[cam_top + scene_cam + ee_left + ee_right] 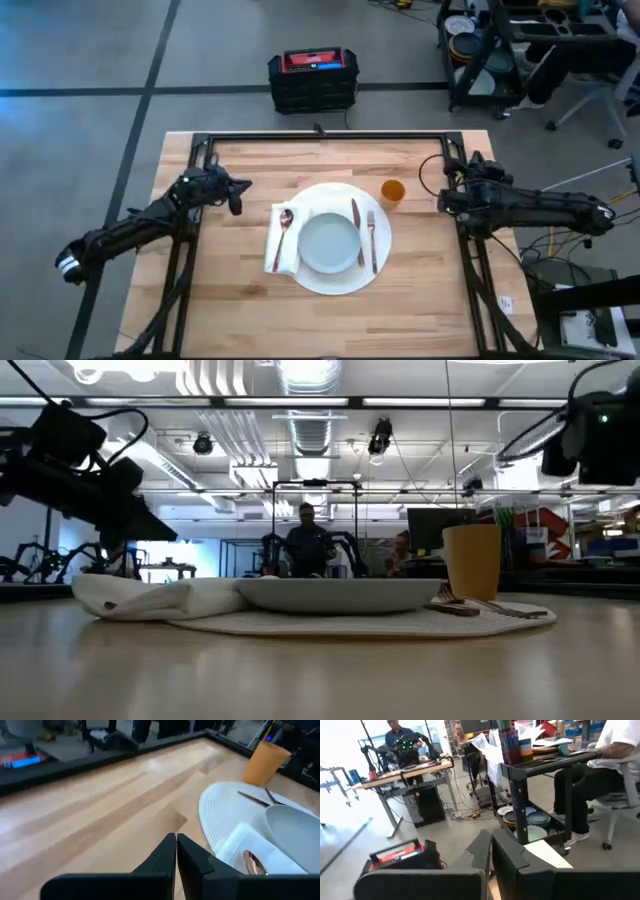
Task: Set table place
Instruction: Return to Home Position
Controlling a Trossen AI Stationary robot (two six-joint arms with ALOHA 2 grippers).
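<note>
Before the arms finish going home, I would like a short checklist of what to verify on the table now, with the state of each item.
1. White mat lies flat on the table: ok.
2. Plate sits in the mat's middle: ok.
3. Spoon rests on the napkin, left of the plate: ok.
4. Knife and fork lie on the mat, right of the plate: ok.
5. Orange cup stands upright at the mat's upper right in the high view: ok. Whether it touches the mat: cannot tell.
6. Left hand near the table's left edge and right hand near its right edge, both shut, empty and clear of the setting: ok.
</note>
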